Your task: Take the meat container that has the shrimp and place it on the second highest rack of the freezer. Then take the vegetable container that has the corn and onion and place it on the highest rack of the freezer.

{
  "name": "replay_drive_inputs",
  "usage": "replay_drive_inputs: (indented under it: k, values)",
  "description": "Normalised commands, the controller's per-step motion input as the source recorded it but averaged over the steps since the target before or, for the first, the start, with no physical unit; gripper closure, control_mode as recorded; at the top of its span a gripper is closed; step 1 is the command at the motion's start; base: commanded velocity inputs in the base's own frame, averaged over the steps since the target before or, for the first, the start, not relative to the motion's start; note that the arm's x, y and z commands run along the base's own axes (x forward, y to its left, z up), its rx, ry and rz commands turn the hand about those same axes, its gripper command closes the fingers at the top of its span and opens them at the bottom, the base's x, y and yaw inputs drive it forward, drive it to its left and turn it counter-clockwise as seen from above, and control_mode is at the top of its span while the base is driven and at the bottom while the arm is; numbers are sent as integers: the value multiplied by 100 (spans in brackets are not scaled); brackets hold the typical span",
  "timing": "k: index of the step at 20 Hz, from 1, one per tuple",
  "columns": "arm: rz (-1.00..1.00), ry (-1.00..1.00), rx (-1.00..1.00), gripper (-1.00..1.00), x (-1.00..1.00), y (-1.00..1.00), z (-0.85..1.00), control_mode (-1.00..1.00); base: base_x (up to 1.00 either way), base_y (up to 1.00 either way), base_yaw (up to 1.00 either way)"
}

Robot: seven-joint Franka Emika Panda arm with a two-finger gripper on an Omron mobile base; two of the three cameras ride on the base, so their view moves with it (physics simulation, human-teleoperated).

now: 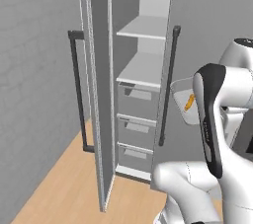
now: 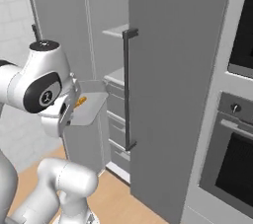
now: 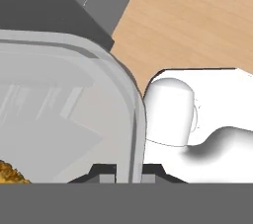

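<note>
Jaws are clamping the rim of the clear, shallow plastic container [image 3: 64, 114] holding an orange shrimp [image 1: 189, 102], carrying it in the air near the open grey freezer [image 1: 143, 94], level with its lower white shelf [image 1: 141, 70].

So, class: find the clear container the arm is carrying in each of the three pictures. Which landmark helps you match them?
Left base view: the clear container is right of centre, partly behind the arm.
Right base view: it is left of centre, beside the arm.
Hand view: it fills the left half, its rim between the gripper fingertips.
Shared landmark: the orange shrimp in the container.
</note>
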Motion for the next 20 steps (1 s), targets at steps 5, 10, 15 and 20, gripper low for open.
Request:
replay_drive_inputs:
  k: [5,10,15,20]
  values:
    - [0,0,0,100,0,0,0,100,97,13,14]
    - [0,0,0,100,0,0,0,100,71,-19,1]
    - [0,0,0,100,0,0,0,100,35,-9,5]
    - [0,-2,-1,100,3,12,-11,-100,10,5,4]
